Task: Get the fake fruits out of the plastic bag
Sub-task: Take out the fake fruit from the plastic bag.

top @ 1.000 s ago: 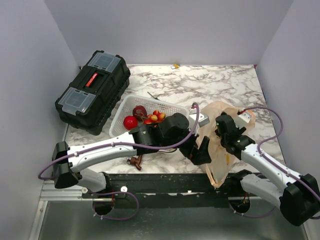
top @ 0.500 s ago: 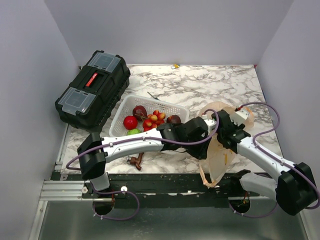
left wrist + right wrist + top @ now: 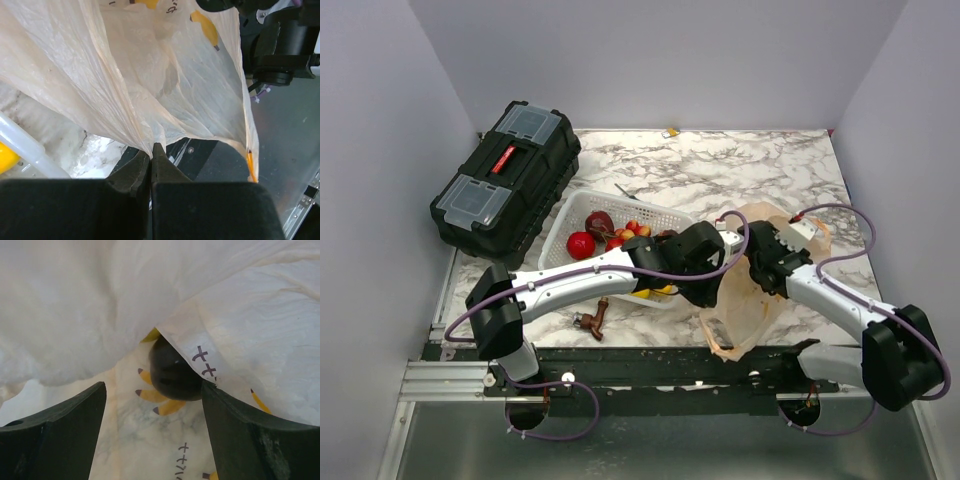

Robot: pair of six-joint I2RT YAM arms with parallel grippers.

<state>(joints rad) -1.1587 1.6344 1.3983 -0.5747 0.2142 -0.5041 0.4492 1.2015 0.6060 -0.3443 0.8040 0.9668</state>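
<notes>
The pale peach plastic bag (image 3: pixel 745 305) lies at the table's near right, printed with yellow pencils. My left gripper (image 3: pixel 712 303) is shut on a fold of the plastic bag (image 3: pixel 150 75), pinching the film at its tips (image 3: pixel 151 149). My right gripper (image 3: pixel 757 272) is inside the bag's mouth, open (image 3: pixel 155 420). Just ahead of its fingertips a dark purple fake fruit (image 3: pixel 175 372) sits half under a flap of film, touching neither finger. More fake fruits lie in the white basket: a red one (image 3: pixel 581 244), a dark one (image 3: pixel 600 222) and cherries (image 3: pixel 626 236).
The white perforated basket (image 3: pixel 650 213) stands left of the bag, partly under my left arm. A black toolbox (image 3: pixel 507 180) sits at the far left. A small brown tap-shaped object (image 3: pixel 592 318) lies near the front edge. The bag overhangs that edge.
The left gripper has moved down and shut on the bag's film. The right gripper has pushed slightly deeper into the bag, still open.
</notes>
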